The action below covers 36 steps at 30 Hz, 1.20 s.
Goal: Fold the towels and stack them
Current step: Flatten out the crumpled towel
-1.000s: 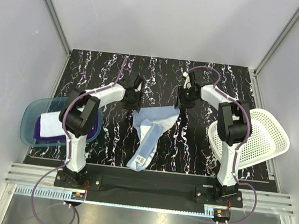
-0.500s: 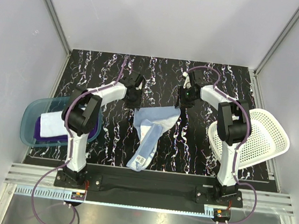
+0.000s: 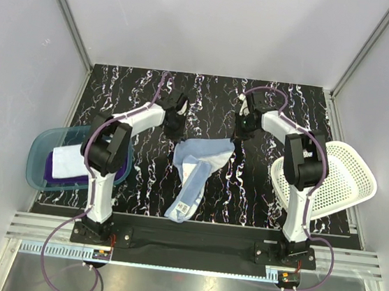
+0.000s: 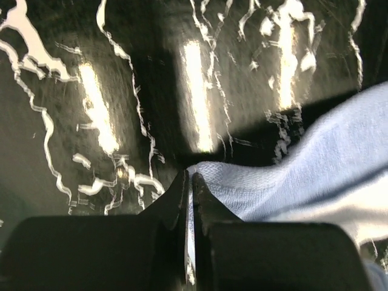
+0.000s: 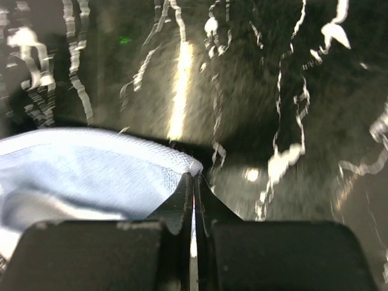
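Blue towel [image 3: 199, 164]: one, rumpled, centre of black marbled tabletop [image 3: 117, 87].
Left gripper [image 4: 189, 179]: pinched on its far-left corner.
Right gripper [image 5: 194, 180]: pinched on its far-right corner.
Teal tub [image 3: 36, 164]: one, left; white towel [image 3: 68, 157] over purple towel [image 3: 54, 171].
Basket [image 3: 349, 178]: one, right.

Black, white-veined table [image 3: 130, 96] — a teal tub [image 3: 33, 157] at its left edge. A white perforated basket [image 3: 348, 180] overhangs the right.
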Each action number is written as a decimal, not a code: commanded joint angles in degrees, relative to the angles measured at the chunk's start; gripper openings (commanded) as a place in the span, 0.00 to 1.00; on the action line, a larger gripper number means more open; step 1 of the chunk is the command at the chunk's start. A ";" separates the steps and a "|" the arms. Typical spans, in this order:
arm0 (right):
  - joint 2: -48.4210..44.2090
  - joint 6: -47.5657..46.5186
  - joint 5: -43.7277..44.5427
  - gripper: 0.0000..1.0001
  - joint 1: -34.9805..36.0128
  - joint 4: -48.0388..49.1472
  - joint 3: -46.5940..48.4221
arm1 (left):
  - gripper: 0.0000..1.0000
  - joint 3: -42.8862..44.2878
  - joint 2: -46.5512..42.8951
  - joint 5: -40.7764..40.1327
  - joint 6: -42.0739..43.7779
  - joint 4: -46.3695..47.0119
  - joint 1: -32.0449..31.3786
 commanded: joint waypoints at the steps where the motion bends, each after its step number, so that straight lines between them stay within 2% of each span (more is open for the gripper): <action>1: -10.03 0.54 1.40 0.00 0.65 -1.88 1.79 | 0.00 6.42 -7.82 2.27 2.38 -4.24 -0.14; 6: -24.00 0.81 1.40 0.00 0.57 -1.36 -0.04 | 0.00 12.41 -18.08 4.55 3.70 -10.31 -0.14; 8: -31.79 1.33 1.93 0.00 0.57 2.31 -3.90 | 0.00 12.76 -21.35 5.61 3.00 -10.76 -0.14; 19: -65.21 1.42 -2.02 0.00 0.83 9.28 -14.10 | 0.00 11.01 -44.73 18.60 -1.74 -3.65 -1.02; 23: -72.00 2.82 -5.45 0.00 0.83 9.37 -15.60 | 0.00 10.12 -49.22 23.19 -4.29 -1.88 -1.81; 27: -76.57 3.80 -5.54 0.00 0.83 9.63 -15.70 | 0.00 11.09 -51.51 22.75 -4.74 -4.68 -3.22; 32: -77.02 4.06 -4.32 0.00 0.83 9.63 -13.76 | 0.00 15.73 -51.61 21.79 -4.65 -7.24 -3.66; 36: -74.13 2.57 2.43 0.00 0.74 12.09 -12.98 | 0.00 22.85 -47.05 15.39 -2.11 -14.68 -3.75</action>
